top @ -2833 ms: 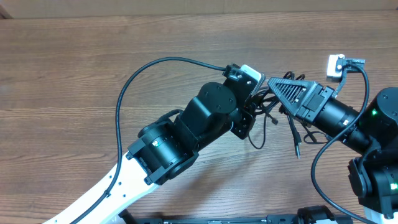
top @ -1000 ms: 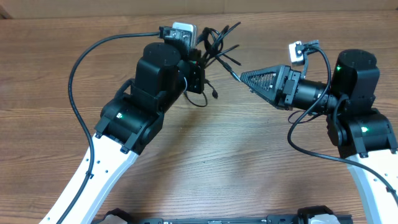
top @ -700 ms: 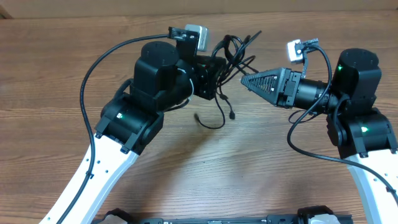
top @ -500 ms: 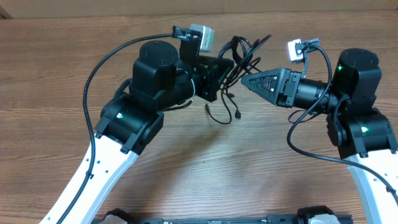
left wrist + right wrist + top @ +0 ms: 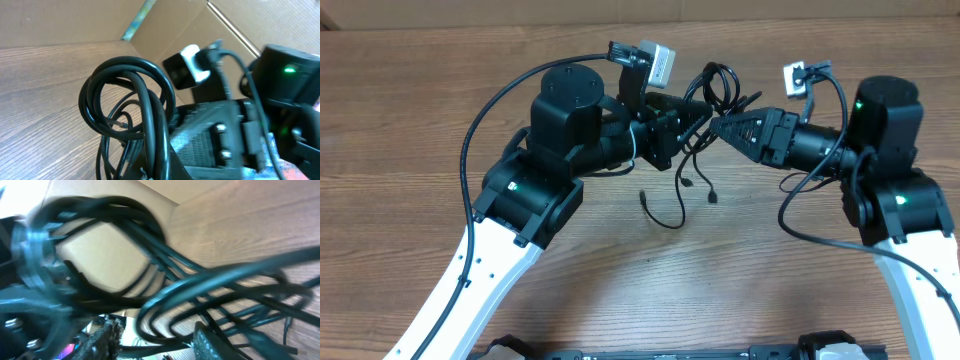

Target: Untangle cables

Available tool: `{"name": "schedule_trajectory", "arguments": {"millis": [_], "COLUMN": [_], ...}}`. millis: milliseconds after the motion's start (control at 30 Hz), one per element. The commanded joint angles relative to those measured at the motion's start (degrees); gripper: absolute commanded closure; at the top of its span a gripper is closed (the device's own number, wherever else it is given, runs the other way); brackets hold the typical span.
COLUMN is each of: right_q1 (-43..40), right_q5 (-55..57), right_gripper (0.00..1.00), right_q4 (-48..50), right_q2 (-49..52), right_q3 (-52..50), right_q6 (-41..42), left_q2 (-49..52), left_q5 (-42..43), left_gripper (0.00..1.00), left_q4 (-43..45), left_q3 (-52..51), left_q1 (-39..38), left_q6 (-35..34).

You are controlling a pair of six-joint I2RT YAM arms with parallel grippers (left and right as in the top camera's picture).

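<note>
Left hand [image 5: 692,112] is clamped shut on the cables [image 5: 706,92] above the counter [image 5: 410,110]; right hand [image 5: 721,127] straddles them, its grip cannot be told.

The brown wood-grain table [image 5: 410,130] meets pale cardboard [image 5: 470,8] along its far edge; loose ends of the cables [image 5: 703,135] hang over its middle, contact unclear.

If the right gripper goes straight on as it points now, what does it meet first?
Probably the cables, bunched at the tips of the right gripper; the left gripper holding them sits behind. Depth is unclear.
</note>
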Motion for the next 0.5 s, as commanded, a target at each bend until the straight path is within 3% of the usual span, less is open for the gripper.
{"name": "schedule_trajectory", "arguments": {"millis": [0,300,400,467], "right_q1": [0.22,0.22,0.22,0.22], "right_q5": [0.33,3.23,-1.31,-1.44], "right_gripper": [0.57,0.57,0.64,0.64], "right_q4": [-1.88,-4.46,-2.34,-1.66], "right_q2": [0.9,0.9,0.87,0.87], "right_q3": [0.81,0.81,0.81,0.81], "right_q6": [-0.83,0.48,0.44,0.42], "left_q2": [-1.68,-1.68,-1.66,-1.66], "left_q5": [1.25,2.56,2.34,2.38], "left_gripper": [0.96,0.96,0.96,0.96], "left_q4": [1.55,2.45,2.36,2.38], "left_q3": [0.42,0.42,0.42,0.42], "left_q1": [-0.39,-1.18,-1.29,-1.31], "left_q6": [-0.48,0.98,1.7,1.66]}}
